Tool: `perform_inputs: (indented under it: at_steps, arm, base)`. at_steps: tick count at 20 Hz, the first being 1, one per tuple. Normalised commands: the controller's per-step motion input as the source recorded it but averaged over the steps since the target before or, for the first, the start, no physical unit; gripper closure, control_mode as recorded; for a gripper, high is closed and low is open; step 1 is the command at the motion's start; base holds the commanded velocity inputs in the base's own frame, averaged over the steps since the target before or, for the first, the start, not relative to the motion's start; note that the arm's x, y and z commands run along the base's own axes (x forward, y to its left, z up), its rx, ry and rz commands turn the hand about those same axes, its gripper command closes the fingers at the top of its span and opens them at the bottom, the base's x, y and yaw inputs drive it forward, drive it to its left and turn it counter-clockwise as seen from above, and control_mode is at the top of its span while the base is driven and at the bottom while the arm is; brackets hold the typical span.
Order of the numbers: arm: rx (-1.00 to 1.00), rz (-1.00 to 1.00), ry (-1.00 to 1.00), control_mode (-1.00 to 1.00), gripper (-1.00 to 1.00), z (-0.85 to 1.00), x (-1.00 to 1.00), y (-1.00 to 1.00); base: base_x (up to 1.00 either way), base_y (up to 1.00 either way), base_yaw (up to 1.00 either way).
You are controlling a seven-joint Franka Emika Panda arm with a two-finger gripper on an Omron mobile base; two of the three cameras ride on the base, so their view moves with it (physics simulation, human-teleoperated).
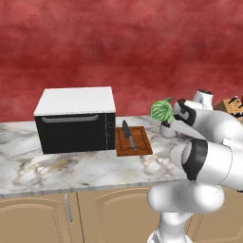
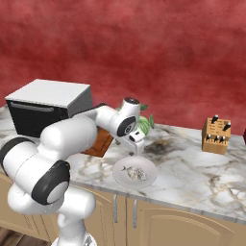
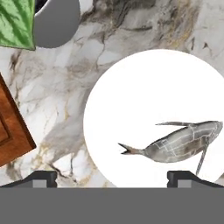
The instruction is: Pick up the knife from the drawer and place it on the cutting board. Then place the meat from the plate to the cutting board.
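The knife (image 1: 128,135), grey blade and dark handle, lies on the reddish-brown cutting board (image 1: 134,141) just right of the black oven. The meat (image 3: 179,144) is a small grey fish-shaped piece lying on a round white plate (image 3: 144,87). My gripper (image 3: 113,179) hangs open well above the plate's left side with nothing between its fingers, the meat well below the fingertips (image 3: 186,177). From the right base camera the gripper (image 2: 137,145) hovers over the plate (image 2: 150,178) and the meat (image 2: 135,173). The arm hides most of the cutting board (image 2: 98,142) there.
A black oven (image 1: 76,123) with a white top stands left of the board. A green leafy plant (image 1: 163,110) in a grey pot (image 3: 57,24) stands behind the plate. A tan knife block (image 2: 216,136) sits at the far right of the marble counter (image 2: 192,168).
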Motion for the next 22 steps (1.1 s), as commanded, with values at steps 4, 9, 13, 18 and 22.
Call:
perform_inputs:
  at_steps: [4,9,13,18,22]
  arm:
    - [0.00,-0.20,0.01,-1.00,-1.00,-0.20,-0.14,-0.56]
    - [0.00,-0.12,0.00,-1.00,-1.00,-0.36,-0.19,-0.25]
    - [0.00,-0.17,0.00,-1.00,-1.00,-0.29,-0.22,-0.19]
    - [0.00,-0.19,0.02,-1.00,-1.00,-0.14,-0.22,-0.17]
    - [0.00,-0.21,0.07,-1.00,-1.00,-0.07,-0.13,-0.05]
  base:
    - [0.00,0.00,0.00]
    - [0.00,0.00,0.00]
    - [0.00,0.00,0.00]
    - [0.00,0.00,0.00]
    - [0.00,0.00,0.00]
